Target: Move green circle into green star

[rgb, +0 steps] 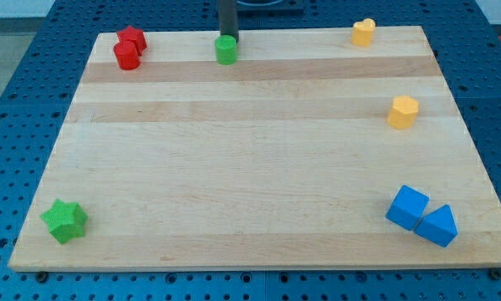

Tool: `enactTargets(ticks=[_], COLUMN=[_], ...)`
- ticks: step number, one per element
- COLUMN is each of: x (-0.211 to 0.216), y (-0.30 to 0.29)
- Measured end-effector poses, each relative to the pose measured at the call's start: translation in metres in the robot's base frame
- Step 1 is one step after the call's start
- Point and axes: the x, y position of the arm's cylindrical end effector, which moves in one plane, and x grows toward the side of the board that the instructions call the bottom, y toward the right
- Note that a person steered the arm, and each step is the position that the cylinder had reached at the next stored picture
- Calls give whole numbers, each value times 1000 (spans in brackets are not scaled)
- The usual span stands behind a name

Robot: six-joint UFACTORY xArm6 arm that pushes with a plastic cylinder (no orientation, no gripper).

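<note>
1. No pincer on this rig – just a dark rod, so nothing is open, closed or held. My tip sits at the view's top edge of the wooden worktop, right behind the green circle and touching it or as good as.
2. The green circle is near the top edge, a bit left of centre.
3. The green star is way down in the bottom-left corner – well apart from the circle.
4. Top left: two red blocks pressed together, a red star behind and a red circle in front.
5. Top right: a yellow heart near the edge, and a yellow hexagon lower down the right side.
6. Bottom right: a blue cube and a blue triangle, touching.
</note>
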Motion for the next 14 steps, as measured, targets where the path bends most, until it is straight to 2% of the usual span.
enactTargets(ticks=[3,7,11,14], x=[96,203,271,296], y=[0,14,-75,-141])
